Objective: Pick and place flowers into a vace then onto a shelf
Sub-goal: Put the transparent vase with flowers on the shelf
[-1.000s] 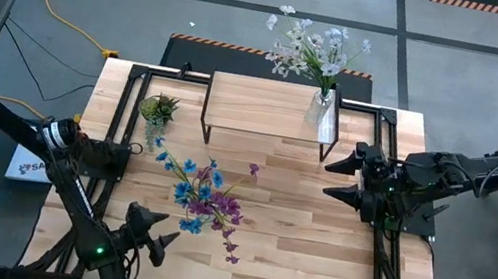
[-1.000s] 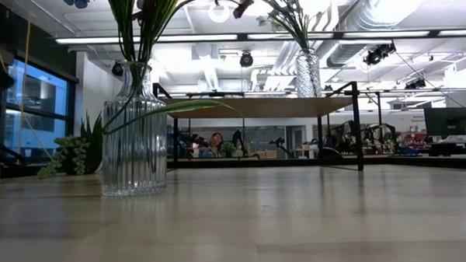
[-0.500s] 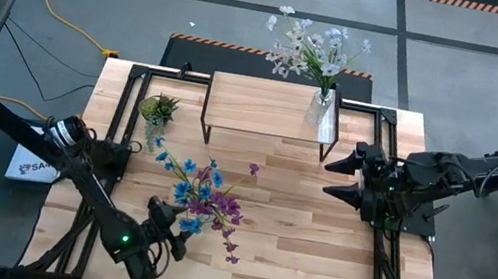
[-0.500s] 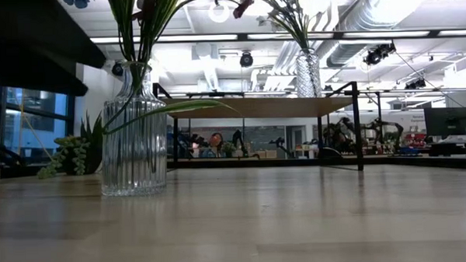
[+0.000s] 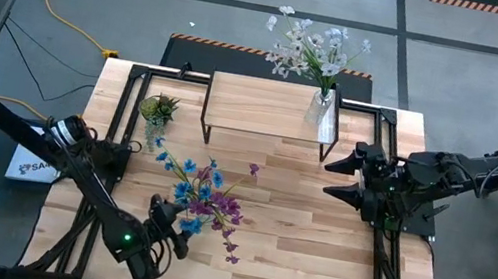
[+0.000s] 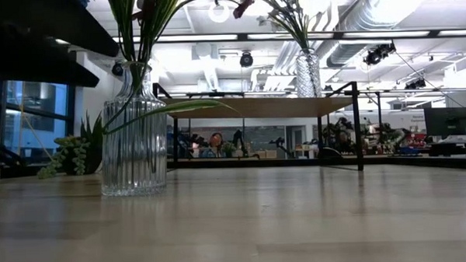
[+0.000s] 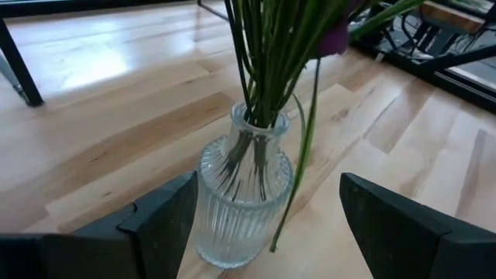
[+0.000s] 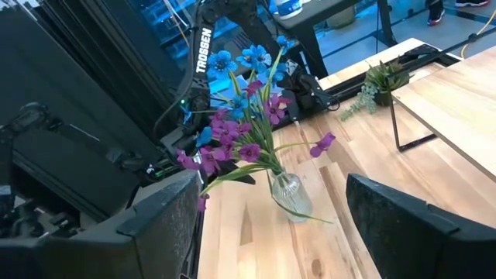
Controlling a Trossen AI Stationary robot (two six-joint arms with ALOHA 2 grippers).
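A ribbed glass vase (image 7: 244, 205) stands on its base on the wood tabletop. It holds the flowers (image 5: 205, 200), purple and blue sprays on green stems. My left gripper (image 5: 179, 228) is open just on the near-left side of this vase. In the left wrist view its fingers (image 7: 159, 221) stand to either side of the vase and short of it. My right gripper (image 5: 345, 179) waits open above the table's right edge. A second vase (image 5: 320, 109) with white flowers (image 5: 310, 46) stands on the shelf (image 5: 264, 108).
A small green potted plant (image 5: 159, 107) sits at the far left, beside the shelf's left legs. Bare planks lie between the flower vase and the right arm and along the near edge. Black frame rails run along the table's sides.
My left gripper has swung from the table's near edge toward the right and far side, up to the vase with the purple and blue flowers. It has turned its fingers toward the vase and stayed open. The vase and flowers have not moved.
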